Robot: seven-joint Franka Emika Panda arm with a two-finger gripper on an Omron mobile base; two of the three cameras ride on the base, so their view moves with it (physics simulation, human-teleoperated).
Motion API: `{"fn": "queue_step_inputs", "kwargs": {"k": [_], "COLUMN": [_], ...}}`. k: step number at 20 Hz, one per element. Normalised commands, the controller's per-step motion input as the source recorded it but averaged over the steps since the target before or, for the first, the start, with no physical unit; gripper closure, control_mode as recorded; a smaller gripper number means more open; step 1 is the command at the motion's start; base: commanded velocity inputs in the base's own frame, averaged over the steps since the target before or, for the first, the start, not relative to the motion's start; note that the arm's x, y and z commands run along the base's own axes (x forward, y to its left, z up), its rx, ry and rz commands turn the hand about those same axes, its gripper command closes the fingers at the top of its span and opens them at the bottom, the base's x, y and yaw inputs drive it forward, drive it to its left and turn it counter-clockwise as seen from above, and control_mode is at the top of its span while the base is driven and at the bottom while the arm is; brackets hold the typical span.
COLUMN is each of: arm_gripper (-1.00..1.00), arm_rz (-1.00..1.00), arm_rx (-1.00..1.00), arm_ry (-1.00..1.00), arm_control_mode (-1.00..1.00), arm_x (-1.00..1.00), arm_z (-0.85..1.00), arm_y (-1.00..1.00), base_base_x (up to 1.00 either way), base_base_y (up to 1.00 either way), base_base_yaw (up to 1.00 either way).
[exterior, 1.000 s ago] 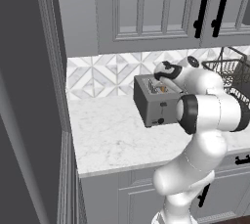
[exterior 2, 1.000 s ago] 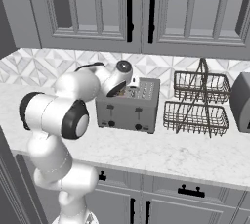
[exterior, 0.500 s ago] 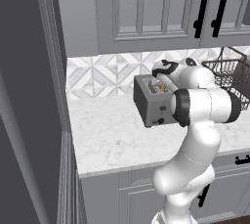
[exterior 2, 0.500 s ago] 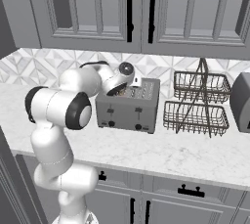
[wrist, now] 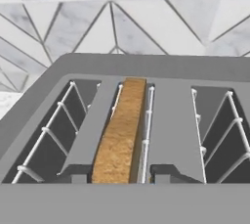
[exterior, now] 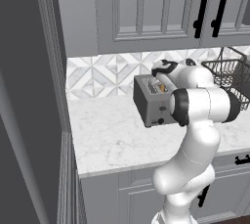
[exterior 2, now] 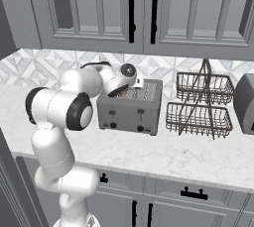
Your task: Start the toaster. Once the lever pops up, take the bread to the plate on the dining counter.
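Above the toaster, the hand reaches down from the arm's bent wrist toward the top openings. This grey box sits on the counter, its rear close to the patterned backsplash and its knob face turned toward the room. A two-tier wire basket stands beside the toaster on the far side from the arm.

Seen along the hand, the bread stands on edge between the wire guides of a slot, its tan upper edge level with the toaster's top or just proud of it. That posture suits a pinch from above: the slice is thin and upright, so the two tips can straddle it and draw it straight up without fouling the guides. Two dark tips show at the near end of the slice, one at each side of it. Whether they press the bread cannot be told from these views, so the hand is best described as narrowed about the slice, with a grip unconfirmed. Two levers can be made out as small dark tabs midway up the knob face, where small black controls are visible low down.

Compared with a second ago, the toaster and the basket have not moved. The arm's elbow has shifted, and the hand has sunk closer onto the toaster's top. The plate and the dining counter lie elsewhere, so a carry remains ahead.
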Motion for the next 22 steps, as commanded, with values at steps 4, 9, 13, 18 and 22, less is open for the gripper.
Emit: {"fn": "queue_step_inputs", "kwargs": {"k": [4,9,13,18,22], "arm_gripper": [1.00,1.00,1.00,1.00,1.00], "arm_rz": [0.00,0.00,-0.01,-0.03,-0.01], "arm_rx": [0.00,0.00,0.02,0.02,0.05], "arm_ry": [-0.13,-0.19,-0.12,-0.03,-0.01], "arm_control_mode": [-1.00,-1.00,-1.00,-1.00,-1.00], "arm_x": [-0.10,-0.15,-0.18,-0.32,-0.22], "arm_z": [0.01,0.23,0.49,0.71,0.91], "arm_y": [0.05,0.00,0.00,0.00,0.00], "base_base_x": [0.00,0.00,0.00,0.00,0.00], "base_base_y": [0.00,0.00,0.00,0.00,0.00], "base_base_yaw": [0.00,0.00,0.00,0.00,0.00]}}
